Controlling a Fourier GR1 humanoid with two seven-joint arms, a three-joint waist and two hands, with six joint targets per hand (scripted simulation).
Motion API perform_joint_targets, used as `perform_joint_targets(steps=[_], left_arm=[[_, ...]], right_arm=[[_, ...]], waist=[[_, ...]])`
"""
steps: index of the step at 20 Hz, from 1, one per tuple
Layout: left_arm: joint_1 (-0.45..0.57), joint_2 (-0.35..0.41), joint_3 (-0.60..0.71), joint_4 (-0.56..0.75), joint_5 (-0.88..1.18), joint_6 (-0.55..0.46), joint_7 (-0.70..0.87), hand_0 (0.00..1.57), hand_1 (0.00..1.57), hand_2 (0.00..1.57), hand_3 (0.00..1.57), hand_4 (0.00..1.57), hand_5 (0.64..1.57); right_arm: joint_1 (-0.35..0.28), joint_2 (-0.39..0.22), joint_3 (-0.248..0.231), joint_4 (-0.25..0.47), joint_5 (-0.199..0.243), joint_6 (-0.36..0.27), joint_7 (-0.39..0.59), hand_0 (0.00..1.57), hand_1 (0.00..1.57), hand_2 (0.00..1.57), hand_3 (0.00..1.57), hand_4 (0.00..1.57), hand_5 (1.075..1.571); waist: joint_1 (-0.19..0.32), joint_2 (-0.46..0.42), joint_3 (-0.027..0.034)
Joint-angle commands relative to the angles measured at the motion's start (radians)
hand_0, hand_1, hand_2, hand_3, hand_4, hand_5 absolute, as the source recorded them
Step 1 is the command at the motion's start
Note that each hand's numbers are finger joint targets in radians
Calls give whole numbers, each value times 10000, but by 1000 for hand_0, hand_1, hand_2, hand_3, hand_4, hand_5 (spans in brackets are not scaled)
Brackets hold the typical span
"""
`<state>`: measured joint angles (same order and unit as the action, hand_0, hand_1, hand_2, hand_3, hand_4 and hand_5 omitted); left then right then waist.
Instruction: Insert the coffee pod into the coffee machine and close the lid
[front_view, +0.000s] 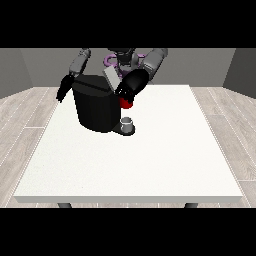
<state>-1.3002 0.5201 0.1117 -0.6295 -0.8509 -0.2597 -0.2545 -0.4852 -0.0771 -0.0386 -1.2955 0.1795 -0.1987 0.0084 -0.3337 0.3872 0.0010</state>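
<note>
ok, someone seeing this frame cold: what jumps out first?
The black coffee machine, standing left of centre toward the back of the white table. Next, the hand at the view's right, up against the machine's upper right side, with a red thing at the machine just under it. Below those, a small grey cup stands on the machine's base.

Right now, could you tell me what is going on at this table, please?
A robot stands behind a white table with a black coffee machine on it. The hand at the view's right is up at the machine's top, by the raised lid and just above a red thing at the machine. The hand at the view's left hangs beside the machine. A grey thing sits on the machine's base.
</note>
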Motion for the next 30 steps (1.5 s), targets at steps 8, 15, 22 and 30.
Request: perform_joint_targets(steps=[8,15,22,30], left_arm=[[-221,261,-318,17,-733,687,-151,0,0,686,554,0,1571],[511,95,-335,-28,-804,1182,-633,0,0,526,441,0,1571],[-29,-392,-407,-107,-791,297,324,0,0,221,146,0,1571],[2159,-1678,-573,-745,-185,-55,-228,0,0,177,0,0,1571]], right_arm=[[-291,81,52,74,150,-141,82,0,0,0,0,185,1571],[56,-330,-373,96,15,-84,-22,0,0,0,0,202,1571],[-7,-103,-595,1156,-125,-208,-224,0,0,0,0,171,1571],[1467,-545,-1554,2320,-678,-90,-981,0,0,0,0,0,1571]], waist=[[11,287,-4],[274,-68,-8],[839,-626,-2],[2496,-2605,-4]])
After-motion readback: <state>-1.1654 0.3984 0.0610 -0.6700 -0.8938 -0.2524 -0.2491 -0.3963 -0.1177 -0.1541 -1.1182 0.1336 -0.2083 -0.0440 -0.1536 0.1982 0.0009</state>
